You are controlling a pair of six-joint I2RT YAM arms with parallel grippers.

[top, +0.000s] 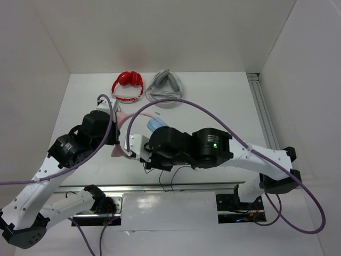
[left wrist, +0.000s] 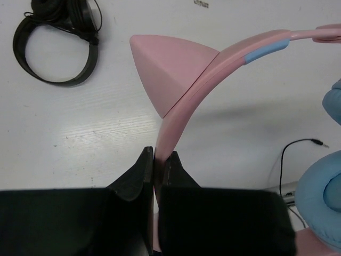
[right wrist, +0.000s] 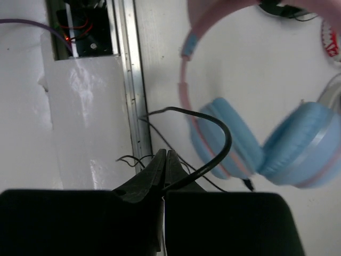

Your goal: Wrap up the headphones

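Note:
The headphones have a pink headband (left wrist: pixel 213 64) with a cat ear (left wrist: pixel 168 69) and light blue ear cups (right wrist: pixel 229 141). My left gripper (left wrist: pixel 158 159) is shut on the headband just below the cat ear and holds it up. My right gripper (right wrist: pixel 166 156) is shut on the thin black cable (right wrist: pixel 224 133), which loops up from the jaws toward the cups. The cable's plug end (left wrist: pixel 318 142) lies loose on the table. In the top view both grippers meet mid-table, left (top: pixel 118 141) and right (top: pixel 139 148), with one blue cup (top: pixel 155 126) showing between the arms.
Red-and-white headphones (top: pixel 128 85) and grey headphones (top: pixel 165 85) lie at the back of the table. A metal rail (right wrist: pixel 130 80) runs along the near edge, with slack cable (top: pixel 168 178) draped over it. White walls enclose the left, back and right.

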